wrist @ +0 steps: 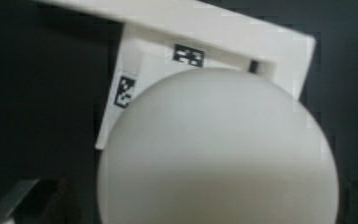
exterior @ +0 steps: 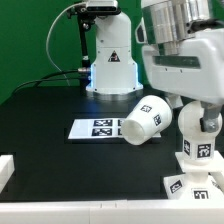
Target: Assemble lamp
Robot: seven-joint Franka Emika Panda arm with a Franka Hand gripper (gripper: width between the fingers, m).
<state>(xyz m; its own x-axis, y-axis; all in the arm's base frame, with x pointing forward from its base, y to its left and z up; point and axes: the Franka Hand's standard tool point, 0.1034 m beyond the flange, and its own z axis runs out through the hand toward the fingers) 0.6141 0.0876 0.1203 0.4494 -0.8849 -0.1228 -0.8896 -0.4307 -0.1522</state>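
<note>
We count one bulb, one shade, one base and one marker board. The bulb stands upright over the base at the exterior view's near right, directly beneath the gripper. We can see that bulb and base touch. The shade lies on its side at centre, overlapping the marker board's right end. The jaws stand released.

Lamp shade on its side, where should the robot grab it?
Best guess: pinch the thin wall at the rim of the lamp shade, one finger inside and one outside, coming in level toward its open end. It lies tipped on its side, and its round cone body looks narrow enough near the small end to squeeze across as well.
</note>
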